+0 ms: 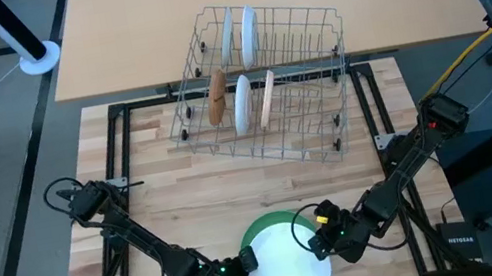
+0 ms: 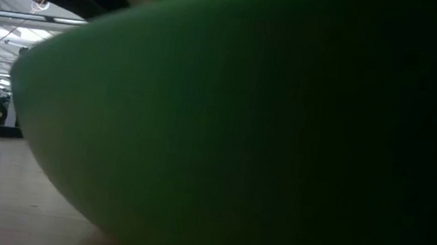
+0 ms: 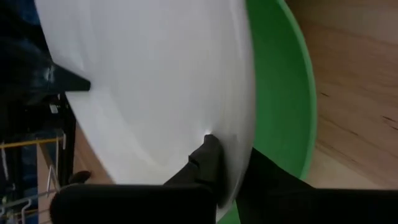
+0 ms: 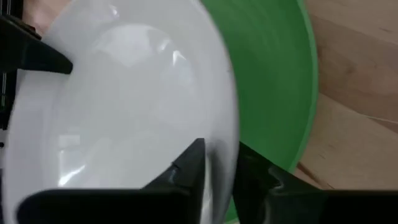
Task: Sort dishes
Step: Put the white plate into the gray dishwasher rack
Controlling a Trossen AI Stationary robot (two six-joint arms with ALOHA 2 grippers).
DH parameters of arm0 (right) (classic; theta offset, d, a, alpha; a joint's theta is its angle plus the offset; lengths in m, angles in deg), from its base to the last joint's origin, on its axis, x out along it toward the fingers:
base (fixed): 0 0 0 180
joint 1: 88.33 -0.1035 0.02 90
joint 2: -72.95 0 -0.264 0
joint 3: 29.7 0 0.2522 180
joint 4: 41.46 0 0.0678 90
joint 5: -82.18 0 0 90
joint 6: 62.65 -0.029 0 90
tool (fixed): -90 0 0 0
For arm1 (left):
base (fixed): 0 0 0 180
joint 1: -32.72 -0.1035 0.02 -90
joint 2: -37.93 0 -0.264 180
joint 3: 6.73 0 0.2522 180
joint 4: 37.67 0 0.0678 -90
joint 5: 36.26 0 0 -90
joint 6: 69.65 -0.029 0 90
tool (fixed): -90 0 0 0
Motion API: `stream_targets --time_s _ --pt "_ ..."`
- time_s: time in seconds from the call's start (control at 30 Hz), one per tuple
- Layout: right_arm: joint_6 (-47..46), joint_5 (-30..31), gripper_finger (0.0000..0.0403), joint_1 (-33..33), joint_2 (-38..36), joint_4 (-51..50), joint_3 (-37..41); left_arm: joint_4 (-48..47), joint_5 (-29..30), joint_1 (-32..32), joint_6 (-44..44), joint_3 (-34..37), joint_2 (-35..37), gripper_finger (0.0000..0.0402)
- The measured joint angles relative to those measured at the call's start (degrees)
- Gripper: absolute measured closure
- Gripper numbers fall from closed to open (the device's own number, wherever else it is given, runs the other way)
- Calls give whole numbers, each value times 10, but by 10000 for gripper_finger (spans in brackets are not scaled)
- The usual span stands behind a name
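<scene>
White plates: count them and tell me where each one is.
4 visible. Two stand upright in the rack's far row, one stands in its near row, and a large one is held up above the green plate at the table's near edge. Others may be hidden.

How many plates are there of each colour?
White plates: 4, three standing in the rack and one big one at the front
Brown or tan plates: 2, both in the rack
Green plates: 1, under the big white one
Total: 7
</scene>
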State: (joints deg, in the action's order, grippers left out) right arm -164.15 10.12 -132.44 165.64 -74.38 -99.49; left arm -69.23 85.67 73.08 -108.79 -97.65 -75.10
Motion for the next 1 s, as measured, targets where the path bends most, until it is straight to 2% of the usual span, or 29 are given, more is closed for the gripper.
stream_targets --time_s 0.2,0.3,0.47,0.8,1.0 --pt "0 -6 272 -1 0 0 0 -1 3 0 27 0 0 395" --pt "0 -6 256 -1 0 0 0 -2 2 -1 40 0 0 396" --pt "1 -12 252 -1 0 -2 0 -4 -2 0 78 0 0 396" --pt "84 0 251 0 0 -23 0 -3 -7 5 151 0 0 396" --pt "105 62 251 -2 -31 -64 0 -8 -13 9 204 0 1 397"
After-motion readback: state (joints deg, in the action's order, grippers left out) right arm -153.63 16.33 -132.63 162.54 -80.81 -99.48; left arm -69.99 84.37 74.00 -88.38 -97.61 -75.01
